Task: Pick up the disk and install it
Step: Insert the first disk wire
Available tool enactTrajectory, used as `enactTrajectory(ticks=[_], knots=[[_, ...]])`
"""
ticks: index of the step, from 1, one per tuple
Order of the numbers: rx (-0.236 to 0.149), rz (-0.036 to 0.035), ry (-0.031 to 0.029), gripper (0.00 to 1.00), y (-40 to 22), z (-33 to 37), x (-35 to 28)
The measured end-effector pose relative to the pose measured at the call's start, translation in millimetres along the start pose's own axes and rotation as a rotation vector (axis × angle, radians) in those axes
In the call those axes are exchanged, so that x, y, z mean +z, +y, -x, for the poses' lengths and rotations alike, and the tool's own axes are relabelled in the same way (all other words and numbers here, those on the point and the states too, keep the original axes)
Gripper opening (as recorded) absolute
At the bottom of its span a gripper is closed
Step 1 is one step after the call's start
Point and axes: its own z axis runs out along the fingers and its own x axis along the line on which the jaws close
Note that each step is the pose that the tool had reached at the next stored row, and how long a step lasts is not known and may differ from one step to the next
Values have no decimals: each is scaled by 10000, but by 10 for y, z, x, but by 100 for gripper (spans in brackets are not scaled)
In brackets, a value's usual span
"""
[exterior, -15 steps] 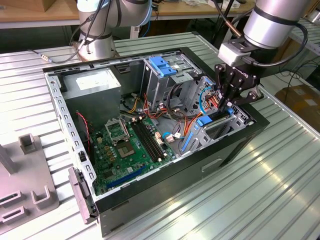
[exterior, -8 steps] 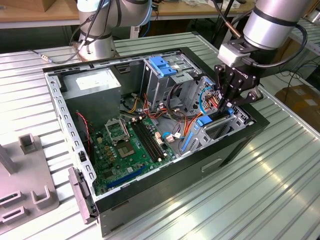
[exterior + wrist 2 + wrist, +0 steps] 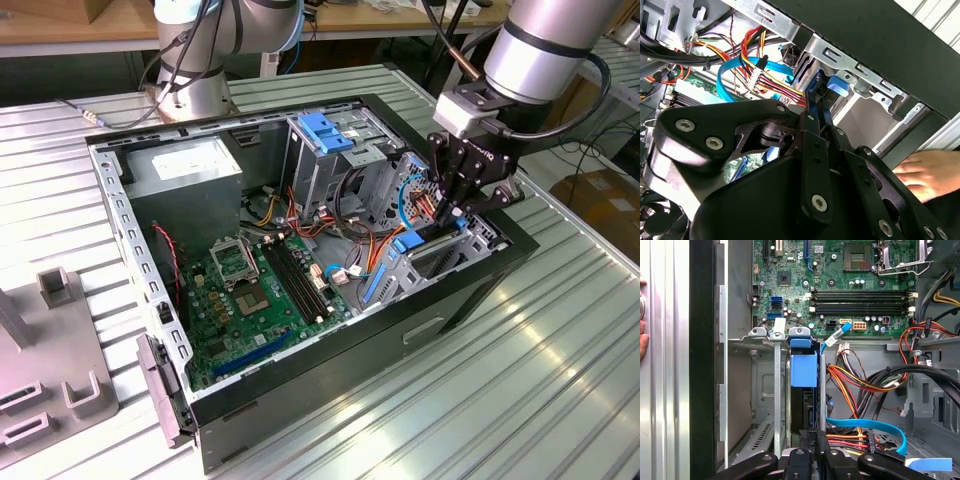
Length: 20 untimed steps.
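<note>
The hand [image 3: 452, 205] is squeezed shut on the disk [image 3: 804, 405], standing it in its slot inside the computer case [image 3: 470, 290].

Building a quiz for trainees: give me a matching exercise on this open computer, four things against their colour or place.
Things:
1 motherboard
2 power supply box
3 cage latch
4 end effector

Colour or place:
a blue
b grey with a white sticker
c reaching into the case at the exterior view's right
d green

Pairs: 1-d, 2-b, 3-a, 4-c
</note>
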Motion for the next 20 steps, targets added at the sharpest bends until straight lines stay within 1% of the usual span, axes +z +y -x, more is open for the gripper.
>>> enactTrajectory(ticks=[7,8,13,15,16,17,18,19,20], knots=[[-1,0,-7,18,0,-1,-1],[0,-1,-5,24,0,-1,-10],[0,0,-4,24,0,-6,-109],[0,0,-6,24,0,-5,-109],[0,0,-3,22,0,-6,-111],[0,0,-4,16,0,-6,-111],[0,0,-4,16,0,-5,-111],[0,0,-3,11,0,-6,-112],[0,0,-3,11,0,-6,-112]])
